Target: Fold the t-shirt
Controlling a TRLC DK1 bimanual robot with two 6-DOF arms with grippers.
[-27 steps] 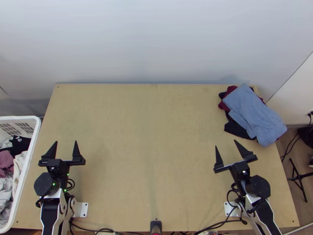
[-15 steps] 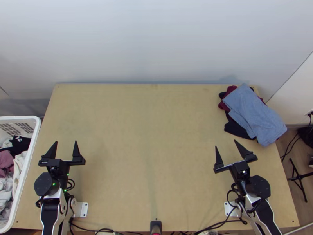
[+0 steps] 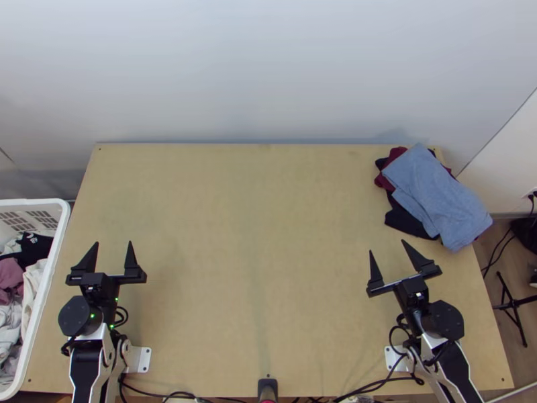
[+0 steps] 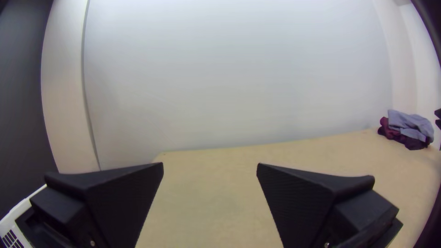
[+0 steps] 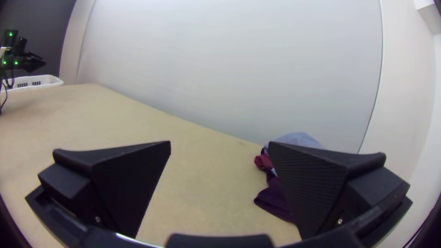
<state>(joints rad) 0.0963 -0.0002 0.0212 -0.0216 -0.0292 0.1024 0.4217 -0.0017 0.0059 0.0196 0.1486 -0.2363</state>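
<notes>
We'd spread it mid-frame on the table [image 3: 235,269]. The basket [image 3: 40,203] at lower left holds loose clothes [image 3: 12,275]; our t-shirt is probably there, though we can't single it out. Upper right sits a garment pile [image 3: 436,195]. Our left gripper [image 3: 113,243] and right gripper [image 3: 387,246], fingers wide apart, should pinch just one layer.

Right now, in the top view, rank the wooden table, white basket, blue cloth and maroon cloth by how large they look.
1. Wooden table
2. White basket, cut off by the view's edge
3. Blue cloth
4. Maroon cloth, partly covered by the blue cloth
</notes>
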